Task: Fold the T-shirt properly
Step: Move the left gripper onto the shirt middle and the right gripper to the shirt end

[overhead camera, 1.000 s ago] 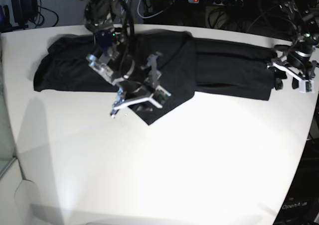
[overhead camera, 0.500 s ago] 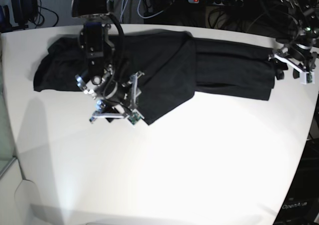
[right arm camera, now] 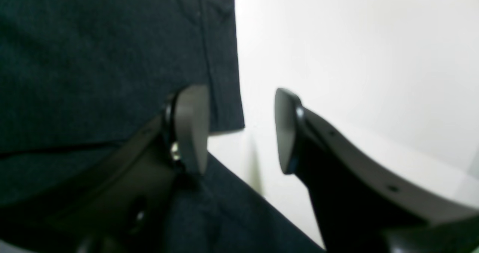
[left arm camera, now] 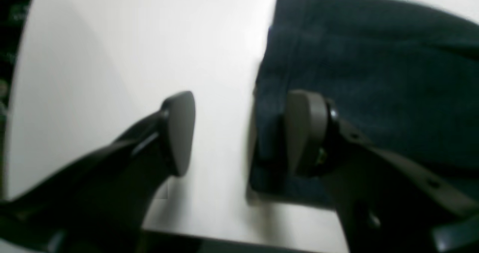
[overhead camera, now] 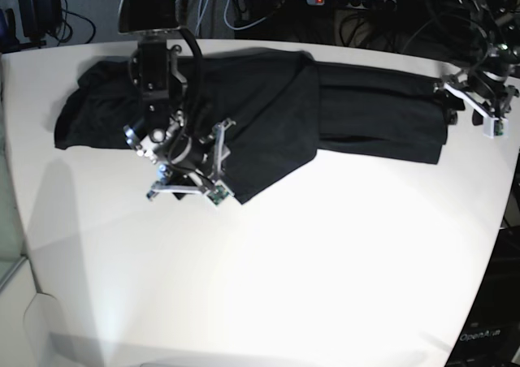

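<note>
The dark T-shirt (overhead camera: 366, 107) lies stretched out along the far side of the white table (overhead camera: 325, 261), with one layer folded over its middle and ending in a corner near the front. My right gripper (overhead camera: 188, 193) hangs open at the shirt's near edge, just left of that corner. In the right wrist view one finger of the right gripper (right arm camera: 239, 129) is over the T-shirt (right arm camera: 93, 58) and the other over bare table. My left gripper (overhead camera: 452, 107) stands open at the shirt's right end. In the left wrist view the left gripper (left arm camera: 241, 133) straddles the T-shirt's (left arm camera: 374, 77) edge, holding nothing.
A power strip (overhead camera: 349, 0) and tangled cables lie behind the table's far edge. The table's right edge runs close by the left arm. The table's curved left edge borders a glass panel (overhead camera: 8, 245).
My right gripper has moved left and toward the front, off the folded layer to the shirt's near edge, with its jaws wider. The left gripper has shifted slightly back.
</note>
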You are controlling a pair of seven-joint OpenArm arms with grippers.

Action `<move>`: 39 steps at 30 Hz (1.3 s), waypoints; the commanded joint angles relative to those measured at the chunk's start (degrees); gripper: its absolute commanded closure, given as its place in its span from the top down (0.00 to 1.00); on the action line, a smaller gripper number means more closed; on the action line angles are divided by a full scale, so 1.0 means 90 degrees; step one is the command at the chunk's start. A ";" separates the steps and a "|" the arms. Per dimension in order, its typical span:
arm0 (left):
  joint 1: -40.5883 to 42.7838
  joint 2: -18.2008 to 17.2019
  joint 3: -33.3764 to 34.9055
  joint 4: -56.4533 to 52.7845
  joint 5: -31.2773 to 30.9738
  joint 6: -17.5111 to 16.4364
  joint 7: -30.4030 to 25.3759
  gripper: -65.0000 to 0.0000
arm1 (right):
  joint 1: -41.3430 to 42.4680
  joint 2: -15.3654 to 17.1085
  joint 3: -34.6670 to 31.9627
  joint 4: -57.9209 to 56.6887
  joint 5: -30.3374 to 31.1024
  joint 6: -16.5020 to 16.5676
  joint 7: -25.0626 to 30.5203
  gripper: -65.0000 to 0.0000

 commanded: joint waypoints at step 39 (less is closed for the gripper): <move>-0.3893 0.1925 0.8059 -0.1306 0.3044 0.0059 0.1624 0.56 | -0.1797 -0.0261 0.2974 0.2620 -0.0049 -0.0028 0.1974 0.45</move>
